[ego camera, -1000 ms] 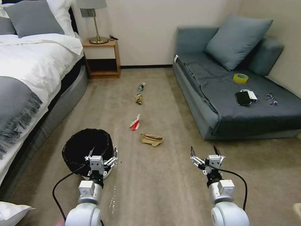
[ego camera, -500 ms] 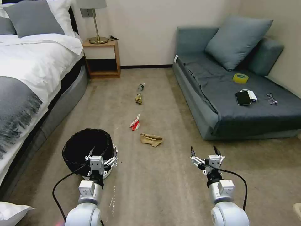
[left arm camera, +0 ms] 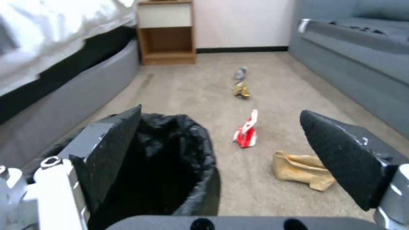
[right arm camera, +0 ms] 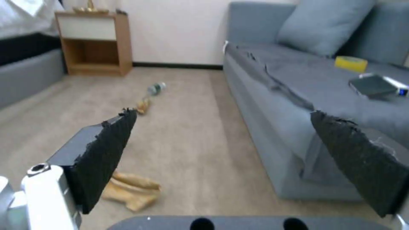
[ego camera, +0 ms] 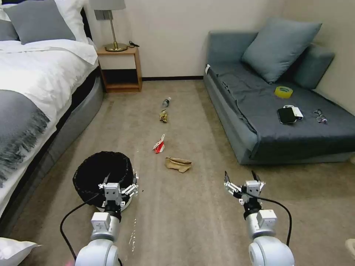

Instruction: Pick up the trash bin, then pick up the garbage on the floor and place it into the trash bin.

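In the head view the left tool [ego camera: 118,181] hangs at the near rim of the trash bin [ego camera: 101,173], its fingers spread apart and holding nothing. The bin stands on the carpet just ahead of that tool, its black liner bunched over the rim. The right tool [ego camera: 242,179] hovers over bare carpet, fingers likewise apart and empty. Ahead of the two tools and between them lies the crumpled brown paper bag [ego camera: 178,163]; just beyond it is the red-and-white carton [ego camera: 159,144], farther on the gold-brown wrapper [ego camera: 163,116], and farthest the small bottle [ego camera: 166,102], all in a rough line running away from the tools. To the right tool's outer side stands the sofa [ego camera: 240,140], with a yellow tape roll [ego camera: 283,91] on its seat.

In the left wrist view one finger [left arm camera: 106,153] of the left tool stands over the bin's open mouth [left arm camera: 170,166] and the other finger is out over the carpet, so the bin's rim lies between them, not gripped. The carton [left arm camera: 247,131] and the paper bag [left arm camera: 300,169] lie on the floor between the fingers, farther off.

In the right wrist view the right tool's fingers [right arm camera: 106,153] stand wide apart, with the paper bag [right arm camera: 130,190] lying low beside one of them.
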### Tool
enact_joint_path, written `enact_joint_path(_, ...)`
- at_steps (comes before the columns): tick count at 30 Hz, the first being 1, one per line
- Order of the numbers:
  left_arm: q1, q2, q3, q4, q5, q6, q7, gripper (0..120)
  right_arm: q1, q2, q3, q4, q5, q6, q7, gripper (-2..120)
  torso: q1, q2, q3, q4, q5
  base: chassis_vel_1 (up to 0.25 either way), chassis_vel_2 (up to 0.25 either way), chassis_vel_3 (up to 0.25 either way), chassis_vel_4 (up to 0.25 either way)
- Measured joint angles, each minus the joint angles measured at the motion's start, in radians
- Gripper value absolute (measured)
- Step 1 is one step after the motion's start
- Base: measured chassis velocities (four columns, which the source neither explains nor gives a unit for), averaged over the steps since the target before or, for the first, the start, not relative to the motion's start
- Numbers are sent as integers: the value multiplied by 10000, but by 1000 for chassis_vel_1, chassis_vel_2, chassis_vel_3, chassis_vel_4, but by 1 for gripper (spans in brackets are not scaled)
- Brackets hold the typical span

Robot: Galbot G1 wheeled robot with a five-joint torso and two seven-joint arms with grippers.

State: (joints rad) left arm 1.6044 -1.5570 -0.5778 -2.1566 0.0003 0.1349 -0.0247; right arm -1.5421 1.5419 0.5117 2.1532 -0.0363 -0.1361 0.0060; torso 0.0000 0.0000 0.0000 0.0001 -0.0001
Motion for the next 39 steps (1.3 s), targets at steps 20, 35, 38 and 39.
enact_joint_path(20,-335,363,-2265,-1001,-3012,2776,-1341,100,142,10,279,1419,384,-953,591,100,0,1,-1,-2,0,0,0,0,0)
enact_joint_path(35,-2295,2404,-3075,1553,-7394,5028,-3833,100,496,-130,139,1069,421,-1174,568,100,1,0,0,-2,-2,0,0,0,0)
enact_joint_path(38,-2899,2776,-2809,2239,-7859,5153,-4122,100,526,-103,151,986,404,-1185,563,100,1,0,1,-2,0,0,0,0,0)
enact_joint_path(39,-2899,2776,-2809,2239,-7859,5153,-4122,100,526,-103,151,986,404,-1185,563,100,1,0,1,-2,0,0,0,0,0)
